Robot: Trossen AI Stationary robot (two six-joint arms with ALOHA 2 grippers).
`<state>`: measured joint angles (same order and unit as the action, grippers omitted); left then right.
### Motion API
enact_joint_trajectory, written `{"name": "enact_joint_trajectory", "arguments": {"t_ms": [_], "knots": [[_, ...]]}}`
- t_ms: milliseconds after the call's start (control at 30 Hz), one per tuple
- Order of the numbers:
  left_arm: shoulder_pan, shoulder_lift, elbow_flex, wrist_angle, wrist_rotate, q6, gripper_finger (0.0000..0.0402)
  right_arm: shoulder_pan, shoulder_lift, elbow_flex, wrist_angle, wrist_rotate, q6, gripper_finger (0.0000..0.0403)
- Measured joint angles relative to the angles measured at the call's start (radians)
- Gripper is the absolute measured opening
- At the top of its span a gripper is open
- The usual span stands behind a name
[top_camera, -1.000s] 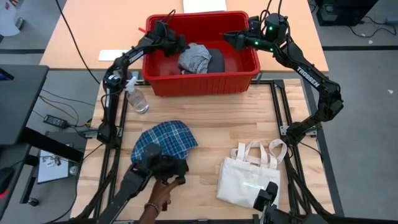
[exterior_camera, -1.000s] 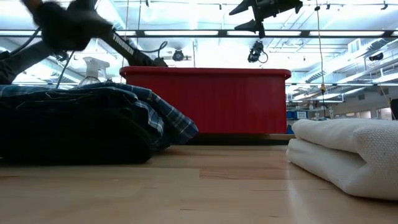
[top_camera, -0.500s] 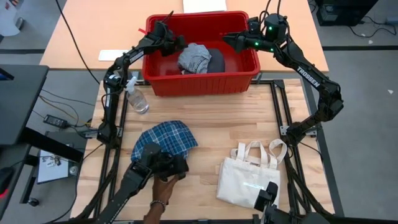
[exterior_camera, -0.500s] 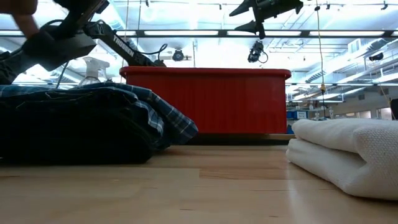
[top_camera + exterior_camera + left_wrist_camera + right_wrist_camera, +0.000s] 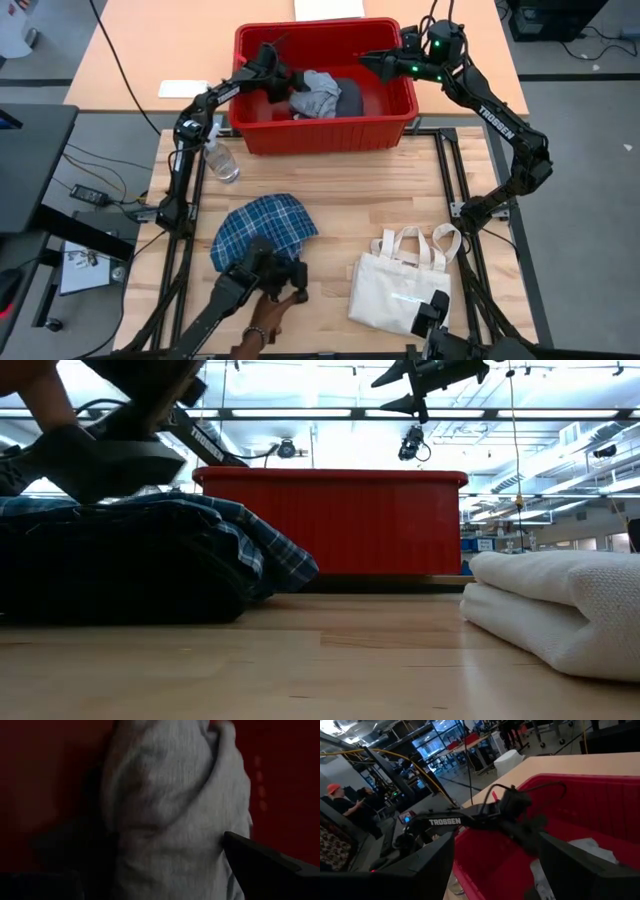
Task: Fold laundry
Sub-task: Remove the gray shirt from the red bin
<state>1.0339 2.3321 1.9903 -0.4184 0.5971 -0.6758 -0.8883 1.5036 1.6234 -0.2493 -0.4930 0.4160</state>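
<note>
- we see the red bin standing at the table's far edge, its near wall facing the open wood in the middle of the table.
- inside the bin lie the light grey garment and, just beside it toward the right, the dark grey garment.
- the left gripper is down inside the bin's left half, right against the light grey garment; in the left wrist view the cloth fills the frame and one dark finger lies on it, and the jaws are spread, not pinching.
- the right gripper hangs over the bin's far right corner, above the rim, with its jaws spread wide and nothing between them.
- the blue-and-white plaid garment lies folded near the table's near left corner, with a person's hand just at its near edge, under a dark handheld device.
- the cream tote bag lies near the near right corner, well apart from the plaid.
- a spray bottle stands at the left edge, just beside the bin.
- we read "trossen" in white on both arms.
</note>
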Motion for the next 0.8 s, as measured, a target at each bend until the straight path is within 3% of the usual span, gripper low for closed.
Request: {"name": "enact_joint_trajectory", "arguments": {"t_ms": [233,400,567,800], "knots": [[-0.033,0.007,-0.001,0.142,0.239,0.032,0.0345,0.000,0.000,0.000,0.000,-0.022,0.000,0.0286],[-0.051,-0.009,-0.001,0.298,0.239,0.011,0.0345,0.000,0.000,0.000,0.000,-0.024,0.000,0.0286],[-0.073,-0.008,-0.001,0.269,0.200,-0.067,0.0345,0.000,0.000,0.000,0.000,-0.025,0.000,0.0286],[-0.129,-0.007,-0.001,0.330,0.305,0.015,0.0345,0.000,0.000,0.000,0.000,-0.025,-0.006,0.0286]]}}
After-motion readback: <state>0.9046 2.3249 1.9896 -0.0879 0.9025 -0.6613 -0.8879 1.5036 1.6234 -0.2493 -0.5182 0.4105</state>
